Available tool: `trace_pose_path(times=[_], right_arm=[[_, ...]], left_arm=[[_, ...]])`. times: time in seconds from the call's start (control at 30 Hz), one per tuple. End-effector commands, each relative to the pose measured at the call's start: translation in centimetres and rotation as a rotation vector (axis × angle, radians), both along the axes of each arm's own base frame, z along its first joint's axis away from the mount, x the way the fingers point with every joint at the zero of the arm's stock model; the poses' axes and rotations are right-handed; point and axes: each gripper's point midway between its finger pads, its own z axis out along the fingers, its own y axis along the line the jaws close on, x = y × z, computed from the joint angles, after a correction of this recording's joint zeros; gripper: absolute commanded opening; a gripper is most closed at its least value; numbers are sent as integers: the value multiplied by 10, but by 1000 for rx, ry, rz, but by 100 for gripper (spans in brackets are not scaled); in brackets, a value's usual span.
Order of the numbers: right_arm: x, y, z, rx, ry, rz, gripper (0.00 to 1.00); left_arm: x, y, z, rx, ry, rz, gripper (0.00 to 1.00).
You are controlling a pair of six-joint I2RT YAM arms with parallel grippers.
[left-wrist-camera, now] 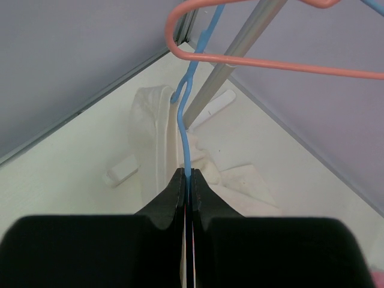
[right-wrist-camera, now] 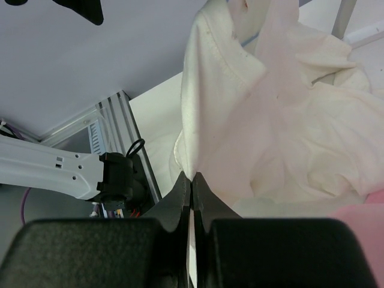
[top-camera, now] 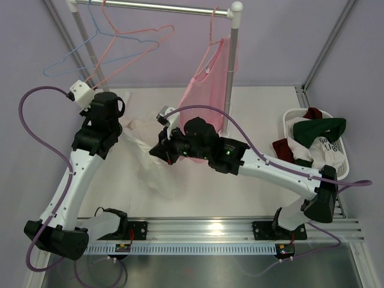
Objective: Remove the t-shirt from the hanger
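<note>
A white t-shirt (top-camera: 150, 165) hangs crumpled between my two grippers, low over the table. My left gripper (top-camera: 122, 123) is shut on the thin wire of a blue hanger (left-wrist-camera: 185, 135), which runs up from the jaws (left-wrist-camera: 188, 174); the shirt (left-wrist-camera: 150, 126) lies just beyond them. My right gripper (top-camera: 158, 150) is shut on a fold of the white t-shirt (right-wrist-camera: 270, 120), pinched at the fingertips (right-wrist-camera: 192, 177). A bit of blue wire (right-wrist-camera: 249, 42) shows inside the shirt's neck.
A clothes rail (top-camera: 162, 7) on two poles spans the back, with empty blue (top-camera: 72, 57) and pink (top-camera: 135, 36) hangers and a pink shirt (top-camera: 207, 84) hanging from it. A white basket (top-camera: 342, 165) of clothes stands at the right.
</note>
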Motion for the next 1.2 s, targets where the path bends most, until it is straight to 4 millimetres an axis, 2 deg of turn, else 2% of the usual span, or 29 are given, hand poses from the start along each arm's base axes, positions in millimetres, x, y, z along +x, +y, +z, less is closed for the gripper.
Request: trace_pose_path(times=[0.0, 0.07, 0.2, 0.27, 0.3, 0.33, 0.4, 0.53, 0.57, 0.63, 0.67, 0.7, 0.73, 0.77, 0.8, 0.83, 0.87, 0.93, 1.0, 1.13, 1.17], right_arm=[[-15, -10, 8, 10, 12, 31, 0], [-17, -12, 6, 6, 24, 34, 0], [-32, -9, -13, -14, 79, 73, 0], [-44, -12, -10, 0, 75, 80, 0], [-49, -16, -17, -6, 90, 82, 0], [-54, -20, -10, 16, 90, 88, 0], [-57, -23, -18, 6, 110, 90, 0], [-54, -17, -39, -22, 129, 76, 0], [-52, -13, -44, -29, 131, 74, 0], [-46, -6, -38, 1, 114, 61, 0], [-43, 0, -41, -8, 111, 58, 0], [-39, 5, -28, 12, 86, 56, 0], [-34, 11, -38, -25, 88, 45, 0], [-30, 17, -20, -3, 56, 47, 0], [-28, 21, -19, -8, 50, 48, 0], [-24, 26, -24, -25, 48, 40, 0], [-22, 29, -14, -9, 31, 40, 0], [-16, 32, -10, -10, 19, 19, 0], [-9, 34, -7, -12, 4, -6, 0], [-3, 36, -13, -39, -9, -26, 0], [-3, 35, -17, -46, -6, -26, 0]], left_arm=[[2, 13, 41, -2, -135, 83, 0], [1, 12, 47, -8, -149, 74, 0], [0, 14, 60, -1, -169, 81, 0], [3, 16, 61, 17, -159, 89, 0], [4, 15, 60, 19, -153, 89, 0], [4, 16, 59, 19, -152, 92, 0], [6, 14, 57, 10, -153, 85, 0], [10, 5, 59, -17, -162, 37, 0], [11, -3, 62, -35, -170, -17, 0], [10, -13, 63, -59, -176, -82, 0], [10, -26, 64, -69, -170, -172, 0], [5, -35, 67, -79, -179, -236, 0], [1, -43, 67, -87, -175, -293, 0], [-2, -63, 67, -103, -168, -420, 0], [-15, -69, 75, -115, -193, -473, 0], [-22, -74, 66, -138, -174, -503, 0], [-30, -86, 65, -161, -169, -575, 0], [-50, -87, 57, -179, -120, -598, 0], [-66, -87, 62, -183, -104, -625, 0], [-100, -85, 58, -175, -57, -667, 0], [-110, -83, 64, -167, -76, -680, 0]])
